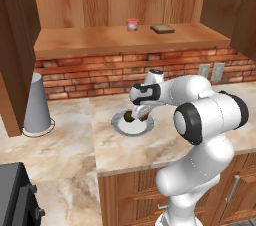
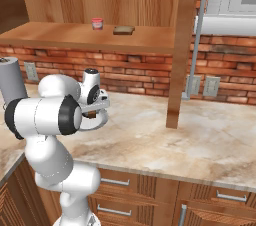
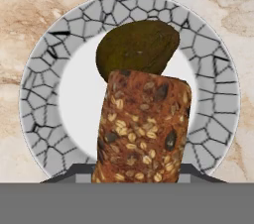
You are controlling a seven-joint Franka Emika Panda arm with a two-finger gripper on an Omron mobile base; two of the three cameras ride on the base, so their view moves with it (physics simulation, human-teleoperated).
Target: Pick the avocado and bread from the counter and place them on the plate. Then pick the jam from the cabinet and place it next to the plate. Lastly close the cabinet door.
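Left base view: the cabinet (image 1: 125, 0) is the biggest thing, warm-brown wood with a plank back, door swung open, one shelf. The counter (image 1: 150, 145) below is beige-and-tan marbled stone. On it lies the plate (image 1: 120, 126), round and pale; in the hand view its rim (image 3: 39, 94) carries a cracked grey pattern around a plain white centre. The gripper (image 1: 140, 113) hangs over the plate, clamped on the bread (image 3: 144, 129), a reddish-brown seeded block. Behind it the avocado (image 3: 136, 49), a dark olive lump, sits on the plate. The jam (image 1: 132, 24), a tiny pinkish jar with a red lid, stands on the shelf.
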